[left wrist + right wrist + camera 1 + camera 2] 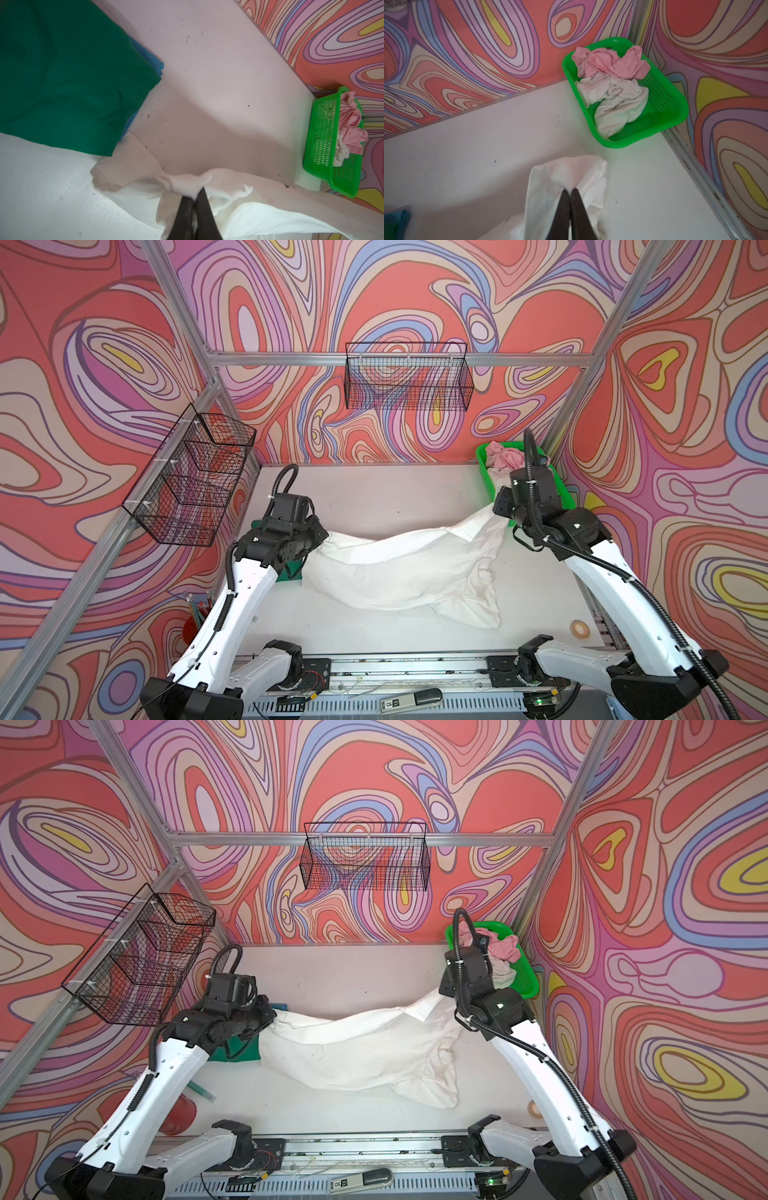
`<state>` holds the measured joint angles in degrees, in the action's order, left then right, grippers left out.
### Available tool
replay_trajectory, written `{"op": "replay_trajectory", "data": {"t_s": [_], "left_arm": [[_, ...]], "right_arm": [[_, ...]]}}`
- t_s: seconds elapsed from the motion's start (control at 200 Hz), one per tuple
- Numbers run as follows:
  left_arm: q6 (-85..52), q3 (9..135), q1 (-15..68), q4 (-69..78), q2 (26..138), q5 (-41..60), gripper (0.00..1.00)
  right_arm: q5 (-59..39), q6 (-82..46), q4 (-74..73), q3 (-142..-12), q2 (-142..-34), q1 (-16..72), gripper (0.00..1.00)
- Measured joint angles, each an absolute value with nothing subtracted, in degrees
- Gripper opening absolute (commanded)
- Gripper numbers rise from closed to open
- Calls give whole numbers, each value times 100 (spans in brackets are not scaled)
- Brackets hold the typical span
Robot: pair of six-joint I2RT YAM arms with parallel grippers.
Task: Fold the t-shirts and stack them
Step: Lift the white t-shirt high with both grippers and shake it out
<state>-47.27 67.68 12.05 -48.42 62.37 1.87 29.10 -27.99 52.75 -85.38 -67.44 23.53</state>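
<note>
White t-shirt point(407, 568) front and centre, strung out across the middle of the desk point(374, 497) between the two arms. Its far edge is lifted at both ends and sags in the middle, while the body drapes onto the desk and bunches into a crumpled heap toward the near right.

Left fingers point(186, 212) are pressed together, pinching a gathered bit of the white cloth, clear to see in the left wrist view. That end sits just beside the dark green t-shirt point(72, 83), which lies folded flat at the left side of the desk with a blue cloth point(159, 64) peeking out from under its edge. In both top views the left arm covers most of that green fold.

Over on the right, the right fingers point(562, 207) are clamped tight as well, nipping a folded corner of the white shirt and holding it up off the desk. Beyond them, in the far right corner, sits the green basket point(675, 116), apart from the held corner. Inside it a pink t-shirt point(608, 62) is crumpled at the wall end, and an off-white t-shirt point(616, 99) is wadded up right against it, touching.
</note>
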Motion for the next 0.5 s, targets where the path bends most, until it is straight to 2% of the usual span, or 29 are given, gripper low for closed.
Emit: {"op": "replay_trajectory", "data": {"t_s": [0.28, 0.376, 0.501], "left_arm": [[-4499, 8353, 913, -5251, 6495, 148, 0], [-4504, 8490, 902, -5258, 6427, 163, 0], [-4523, 8510, 899, -5290, 6278, 172, 0]], "right_arm": [[3299, -2403, 5826, -11030, -6925, 2316, 0], [3048, -2316, 5874, -11695, -6987, 2303, 0], [2539, -2200, 5824, -11948, -6925, 2296, 0]]}}
